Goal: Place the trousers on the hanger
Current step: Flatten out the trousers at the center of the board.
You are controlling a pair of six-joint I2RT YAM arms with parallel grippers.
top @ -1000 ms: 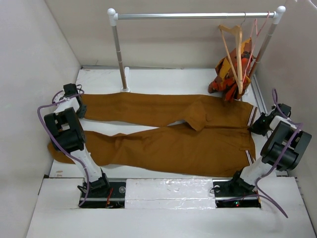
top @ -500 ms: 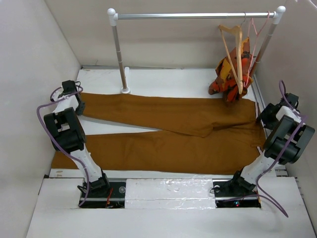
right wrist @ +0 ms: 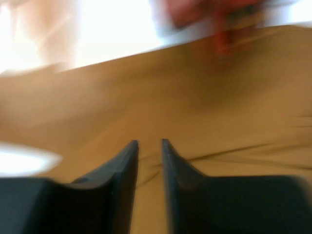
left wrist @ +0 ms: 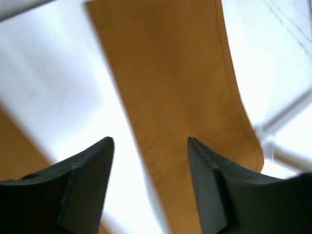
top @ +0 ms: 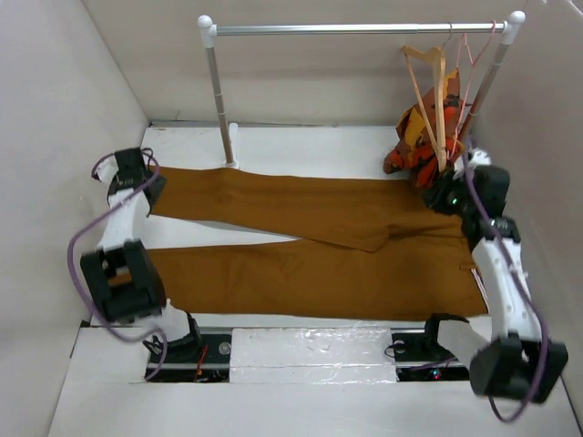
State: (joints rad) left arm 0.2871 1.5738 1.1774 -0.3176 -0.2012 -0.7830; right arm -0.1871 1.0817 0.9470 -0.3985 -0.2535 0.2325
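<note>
The rust-brown trousers (top: 319,246) lie flat on the white table, legs to the left and waist to the right. My left gripper (top: 143,185) hovers over the far leg's cuff end. In the left wrist view it (left wrist: 150,140) is open and empty above that leg (left wrist: 180,87). My right gripper (top: 444,196) is over the waist's far corner. In the blurred right wrist view it (right wrist: 149,141) shows only a narrow slit, with nothing in it, above the cloth (right wrist: 195,97). The wooden hanger (top: 435,100) hangs empty on the rail at the back right.
A metal rail (top: 355,29) on white posts spans the back; its left post (top: 219,100) stands just behind the trousers. A pink wire hanger (top: 471,55) hangs beside the wooden one. An orange-red patterned garment (top: 414,141) lies crumpled beneath them, close to my right gripper.
The trousers went from creased to flat. My left gripper opened and let go of the far leg's cuff. My right arm left the waist's edge, swinging in over the waist's far corner.
</note>
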